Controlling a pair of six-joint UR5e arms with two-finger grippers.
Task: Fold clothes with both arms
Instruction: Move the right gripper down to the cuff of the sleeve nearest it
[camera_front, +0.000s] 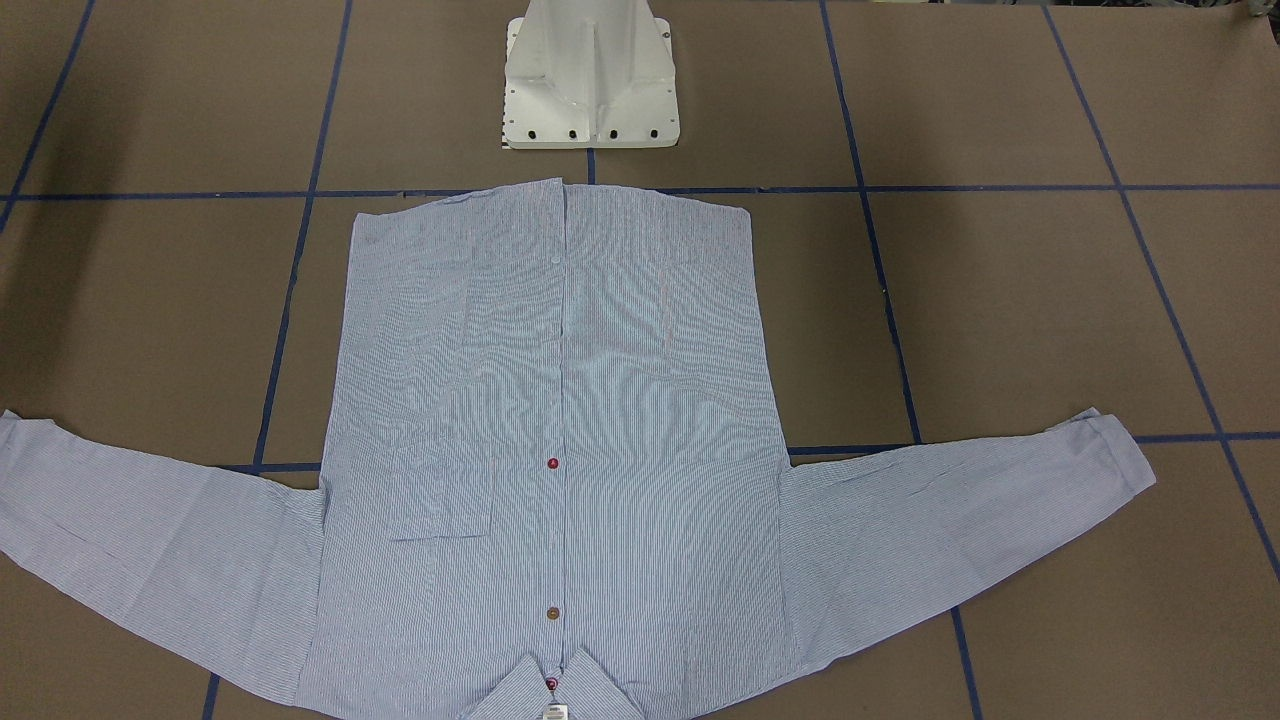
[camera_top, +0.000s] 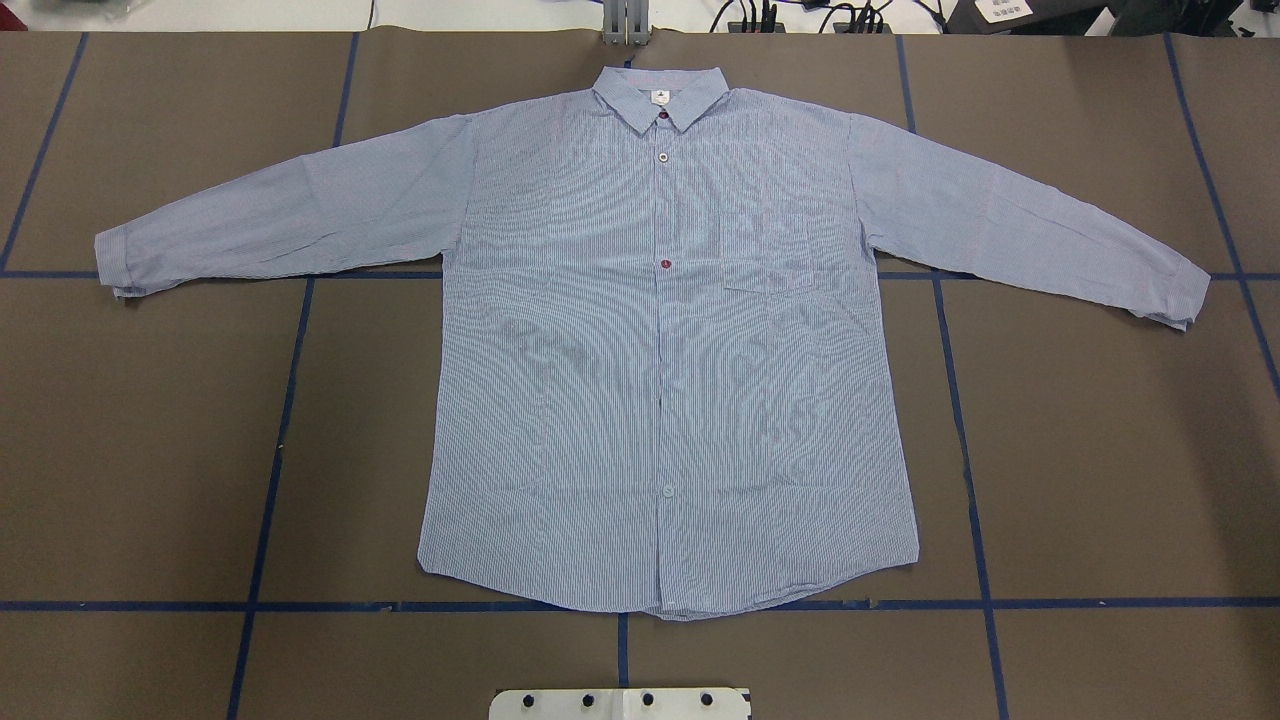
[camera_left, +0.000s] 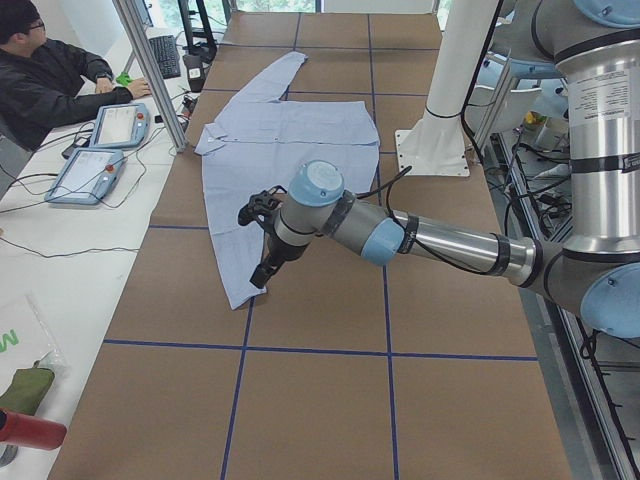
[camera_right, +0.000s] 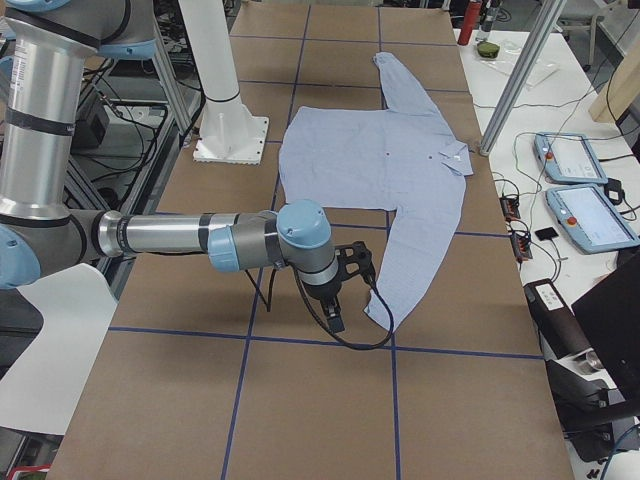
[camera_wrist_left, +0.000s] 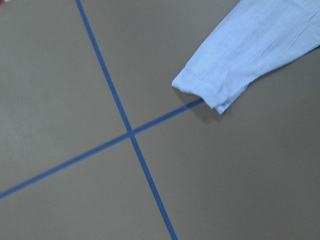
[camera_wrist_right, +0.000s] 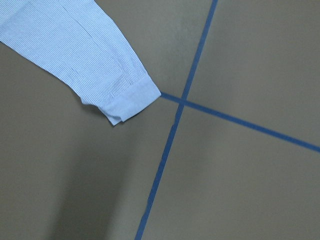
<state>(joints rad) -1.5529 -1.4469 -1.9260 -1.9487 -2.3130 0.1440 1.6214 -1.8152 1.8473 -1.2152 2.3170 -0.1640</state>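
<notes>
This is a robotics lab. A long counter (camera_top: 1100, 450) is papered in brown and ruled into squares with blue tape (camera_top: 1100, 604), and a white bolted pedestal (camera_front: 590, 75) stands on it. Two silver-grey industrial arms with light-blue joint caps, the left arm (camera_left: 450, 240) and the right arm (camera_right: 170, 235), reach over it. Alongside runs a white bench with touchscreen teach pendants (camera_left: 88, 175), black cables (camera_top: 760, 15) and an aluminium frame post (camera_left: 150, 75). An operator (camera_left: 50, 75) sits there.
</notes>
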